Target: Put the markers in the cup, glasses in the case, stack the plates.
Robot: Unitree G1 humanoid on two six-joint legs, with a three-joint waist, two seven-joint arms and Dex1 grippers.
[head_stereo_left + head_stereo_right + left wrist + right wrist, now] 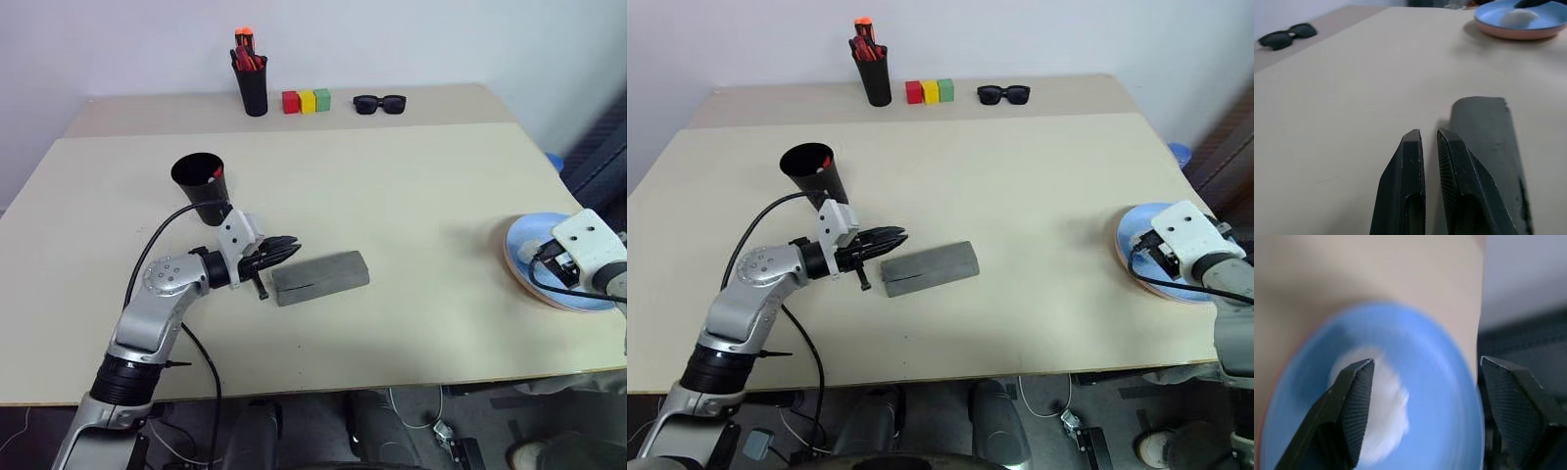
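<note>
The desk (411, 215) carries everything. The cup (201, 186) stands near the left edge, roughly midway between the near and far edges, tilting a little toward the far left; something red shows inside its rim, which may be a marker, though I cannot tell for sure. The case (321, 277) lies closed on the near half of the desk, left of centre, its long side running roughly along the near edge. The glasses lie near the far edge of the desk.

The left gripper (292, 248) sits just beside the case's left end, between the case and the cup, pointing level toward the right. Its fingers (1410, 171) are together with only a thin slit between them and nothing in it; they lie alongside the case's top edge, close to touching.

At the right edge, the blue plate (524, 245) rests on the pink plate (549, 299), whose rim shows beneath it. The right gripper (1422, 377) hangs over the blue plate with its fingers (1354, 396) wide apart and nothing between them.

Along the far edge stand a pen pot (253, 88) with red pens, three blocks (307, 101) in red, yellow and green side by side, and sunglasses (379, 103) to their right.
</note>
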